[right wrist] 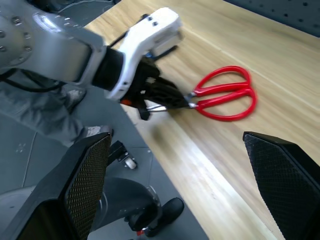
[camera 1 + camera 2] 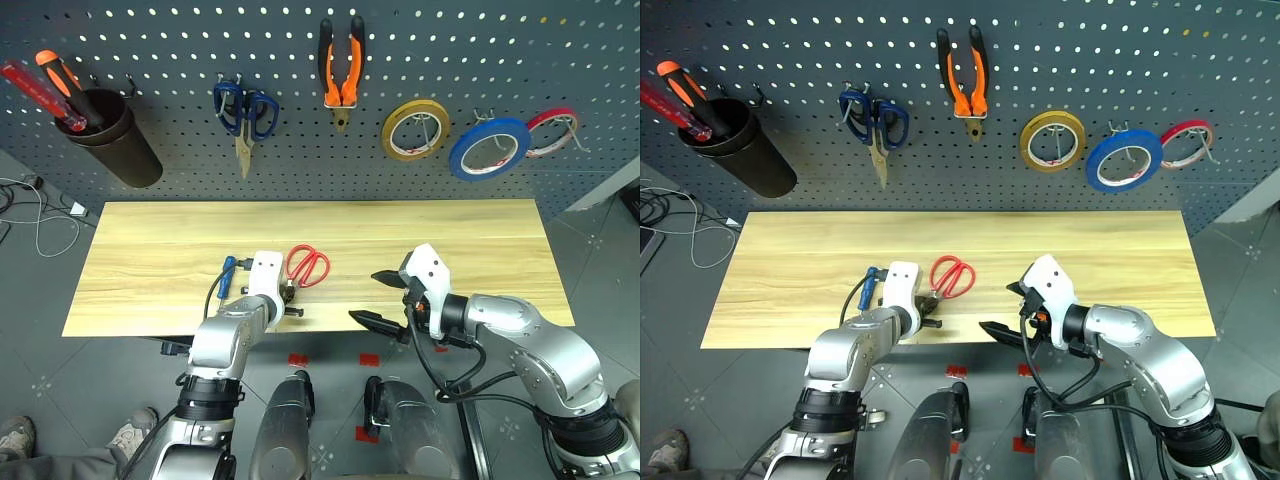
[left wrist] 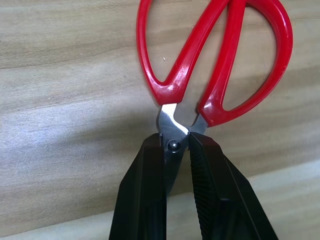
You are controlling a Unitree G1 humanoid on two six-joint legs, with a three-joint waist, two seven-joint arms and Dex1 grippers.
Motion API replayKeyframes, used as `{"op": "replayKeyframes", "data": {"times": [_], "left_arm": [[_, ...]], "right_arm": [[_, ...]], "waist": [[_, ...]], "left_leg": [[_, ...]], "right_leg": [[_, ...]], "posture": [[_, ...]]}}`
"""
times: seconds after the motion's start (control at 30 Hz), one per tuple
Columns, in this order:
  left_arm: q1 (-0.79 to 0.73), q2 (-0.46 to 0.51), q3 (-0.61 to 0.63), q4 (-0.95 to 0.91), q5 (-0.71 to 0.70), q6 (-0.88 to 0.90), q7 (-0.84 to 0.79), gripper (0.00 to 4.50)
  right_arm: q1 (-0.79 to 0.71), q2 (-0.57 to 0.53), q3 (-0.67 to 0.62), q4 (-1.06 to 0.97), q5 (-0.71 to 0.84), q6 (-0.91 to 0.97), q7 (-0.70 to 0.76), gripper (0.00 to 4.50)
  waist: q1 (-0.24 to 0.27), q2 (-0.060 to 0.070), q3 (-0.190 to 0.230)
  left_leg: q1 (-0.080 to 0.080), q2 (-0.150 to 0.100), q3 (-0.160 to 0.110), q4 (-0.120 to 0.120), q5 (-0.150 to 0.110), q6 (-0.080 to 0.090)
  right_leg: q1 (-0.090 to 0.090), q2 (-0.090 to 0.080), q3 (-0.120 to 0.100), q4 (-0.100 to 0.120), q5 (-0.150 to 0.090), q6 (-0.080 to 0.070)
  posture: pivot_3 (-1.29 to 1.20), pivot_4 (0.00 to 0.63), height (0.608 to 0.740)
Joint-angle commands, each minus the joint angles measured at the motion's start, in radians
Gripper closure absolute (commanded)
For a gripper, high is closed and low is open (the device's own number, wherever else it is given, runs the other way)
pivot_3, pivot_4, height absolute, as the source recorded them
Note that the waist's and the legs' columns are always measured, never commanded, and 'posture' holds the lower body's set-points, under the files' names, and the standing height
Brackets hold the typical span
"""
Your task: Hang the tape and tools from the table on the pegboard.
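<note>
- The long light wood-grain table (image 2: 150, 250) carries the red-handled steel scissors (image 2: 309, 264) near its front edge, below the dark grey perforated pegboard (image 2: 150, 60)
- The scissors look rigid, fairly light and smooth on the blades; the pivot seems the balanced hold, leaving the loops free for a hook
- The left gripper (image 3: 176, 150) is clamped on the pivot
- The right gripper (image 2: 378, 297) hangs spread and empty

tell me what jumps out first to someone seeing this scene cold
The red scissors lie flat on the wooden table, and the left gripper is shut on their blades right by the pivot. The right gripper hangs open near the table's front edge, apart from the scissors. Behind, the pegboard already carries orange pliers, blue scissors, a blue tape roll and a black cup.
</note>
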Motion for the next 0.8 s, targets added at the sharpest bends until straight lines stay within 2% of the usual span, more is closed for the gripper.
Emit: {"op": "replayKeyframes", "data": {"times": [0.03,0.13,0.27,0.43,0.6,0.7,0.8], "left_arm": [[0.079,0.058,-0.042,-0.083,0.067,-0.113,-0.005,4.12],[0.139,0.083,-0.041,-0.180,0.102,-0.271,0.007,4.12],[0.217,0.069,0.003,-0.269,0.113,-0.460,0.023,4.12],[0.303,0.086,0.031,-0.356,0.146,-0.605,0.029,4.12],[0.363,0.079,0.054,-0.455,0.161,-0.671,0.035,4.12],[0.340,0.068,0.046,-0.508,0.172,-0.684,0.040,4.12],[0.301,0.060,0.053,-0.532,0.172,-0.672,0.045,4.12]], "right_arm": [[0.011,-0.010,-0.021,-0.067,0.015,-0.008,-0.013,0.00],[0.020,-0.028,-0.017,-0.090,-0.004,-0.024,-0.022,0.00],[0.015,-0.057,-0.003,-0.107,-0.040,-0.063,-0.027,0.00],[-0.012,-0.101,0.039,-0.117,-0.149,-0.183,-0.032,0.00],[-0.038,-0.128,0.079,-0.109,-0.253,-0.272,-0.037,0.00],[-0.056,-0.154,0.102,-0.096,-0.330,-0.339,-0.035,0.00],[-0.070,-0.129,0.085,-0.089,-0.329,-0.335,-0.038,0.00]], "waist": [[0.000,0.000,0.000],[-0.001,0.000,0.000],[0.004,0.000,0.000],[0.003,0.000,0.000],[0.001,0.000,0.000],[0.004,0.000,0.000],[0.004,-0.001,0.000]], "left_leg": [[0.000,0.000,0.000,0.000,0.000,0.000],[0.000,0.000,0.001,-0.001,0.000,0.000],[-0.002,0.000,0.000,-0.001,-0.001,0.002],[-0.002,0.000,0.001,0.000,-0.003,0.004],[-0.002,0.000,0.001,-0.001,-0.002,0.004],[-0.002,0.000,0.001,0.000,-0.002,0.004],[-0.002,0.000,0.001,0.001,-0.002,0.004]], "right_leg": [[0.000,0.000,0.000,0.000,0.000,0.000],[-0.001,0.000,0.000,0.000,0.000,0.000],[-0.001,-0.001,0.000,-0.002,0.000,0.000],[-0.001,-0.001,0.000,-0.002,0.000,0.000],[-0.002,0.000,0.000,-0.002,0.000,0.000],[-0.001,0.000,0.000,-0.002,0.000,0.000],[-0.001,0.000,0.000,-0.002,0.000,0.000]], "posture": [[0.00,0.329,0.740],[0.00,0.327,0.740],[-0.01,0.326,0.740],[0.00,0.325,0.740],[0.00,0.319,0.740],[0.01,0.316,0.740],[0.00,0.314,0.740]]}}
